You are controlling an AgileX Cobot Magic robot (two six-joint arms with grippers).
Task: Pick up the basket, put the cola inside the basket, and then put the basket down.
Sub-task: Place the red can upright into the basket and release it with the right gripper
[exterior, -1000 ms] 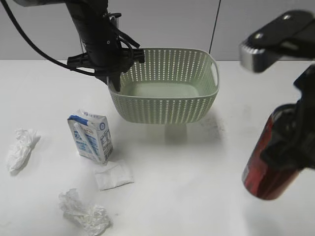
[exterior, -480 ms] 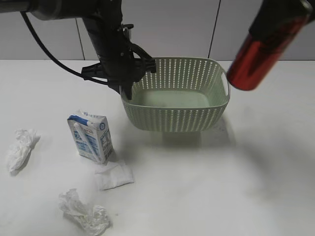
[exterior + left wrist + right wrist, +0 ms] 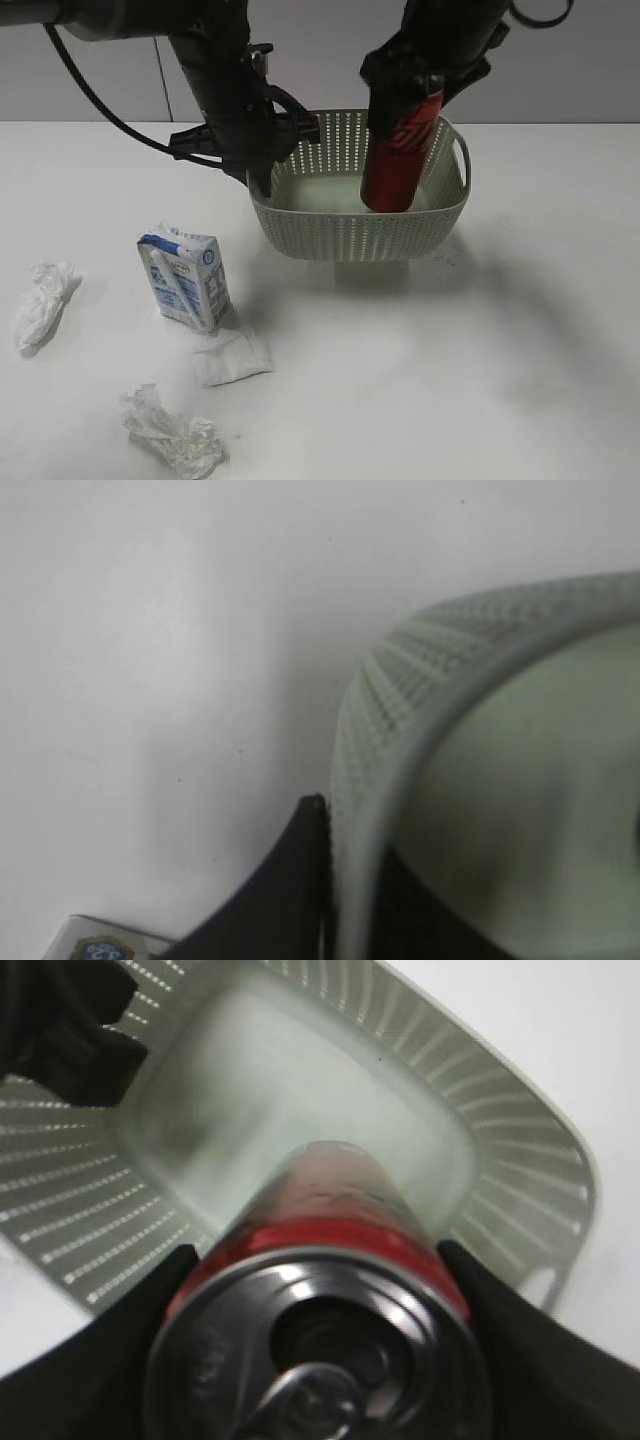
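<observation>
Clamped fingers [image 3: 70, 1380] of our right gripper [image 3: 405, 85] hold the cola [image 3: 400, 150] by its top end, one dark pad on either side of the silver lid in the wrist view. A second ago we had the can low by the desk's right edge; half a second ago it swung high above the basket's right end; now it hangs upright with its base inside the basket [image 3: 360, 225], near the right wall. We judge the placing step nearly done, with only the release left.

Our left gripper [image 3: 262, 150] keeps its pinch on the basket's left rim, one finger [image 3: 290, 880] outside the wall, the other inside. The basket, toward the desk's far edge, seems held just off the surface, a shadow beneath it.
</observation>
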